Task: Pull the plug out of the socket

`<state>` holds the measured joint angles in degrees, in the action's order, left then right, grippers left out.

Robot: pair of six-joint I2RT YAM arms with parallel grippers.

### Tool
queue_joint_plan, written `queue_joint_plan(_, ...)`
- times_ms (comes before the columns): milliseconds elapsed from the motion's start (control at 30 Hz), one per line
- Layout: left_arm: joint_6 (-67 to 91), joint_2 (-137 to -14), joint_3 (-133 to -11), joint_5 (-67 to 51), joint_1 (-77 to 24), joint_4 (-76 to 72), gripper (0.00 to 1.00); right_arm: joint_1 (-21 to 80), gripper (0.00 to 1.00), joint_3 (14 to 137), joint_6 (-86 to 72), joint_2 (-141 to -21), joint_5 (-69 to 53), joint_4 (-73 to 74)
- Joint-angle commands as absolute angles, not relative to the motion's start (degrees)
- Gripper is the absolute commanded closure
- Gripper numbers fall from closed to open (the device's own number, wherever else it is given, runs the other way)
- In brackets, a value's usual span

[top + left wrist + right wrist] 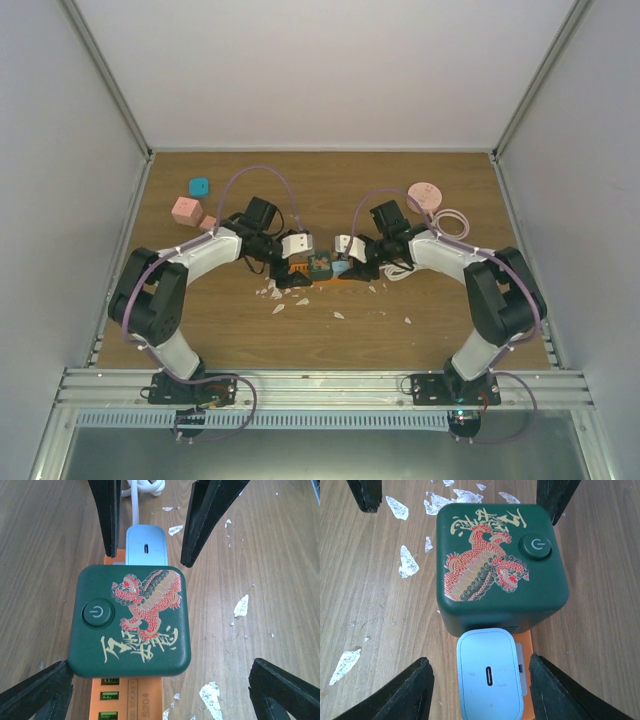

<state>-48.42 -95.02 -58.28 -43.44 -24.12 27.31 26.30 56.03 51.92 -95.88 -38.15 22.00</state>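
Observation:
An orange socket strip (300, 271) lies mid-table with a dark green cube plug (320, 265) carrying a red dragon print and a light blue plug (340, 267) seated in it. My left gripper (298, 246) is open, and its fingertips (40, 692) stand wide on both sides of the green cube (131, 620) without touching it. My right gripper (348, 246) is open around the blue plug (490, 675), with a gap on each side of its fingers (410, 692). The orange strip (526, 680) shows under the blue plug.
Pink blocks (185, 210) and a teal block (198, 186) sit at the back left. A pink round piece (425, 195) and a coiled white cable (452, 222) lie at the back right. White flakes (290, 300) are scattered in front of the strip.

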Motion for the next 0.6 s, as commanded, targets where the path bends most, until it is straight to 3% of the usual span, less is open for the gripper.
queue_joint_plan(0, -47.0, -96.44, -59.94, -41.49, -25.78, 23.08, 0.05, 26.91, 0.48, 56.33, 52.12, -97.11, -38.07, 21.0)
queue_joint_plan(200, -47.19, -98.01, -60.55, -40.09, -26.49, 22.21, 0.09, 27.96, 0.58, 56.02, 50.49, -97.26, -38.06, 19.1)
queue_joint_plan(567, -47.48, -98.0, -60.43, -39.63, -26.76, 21.48, 0.18, 30.32, 0.63, 55.6, 46.7, -99.66, -37.2, 16.06)
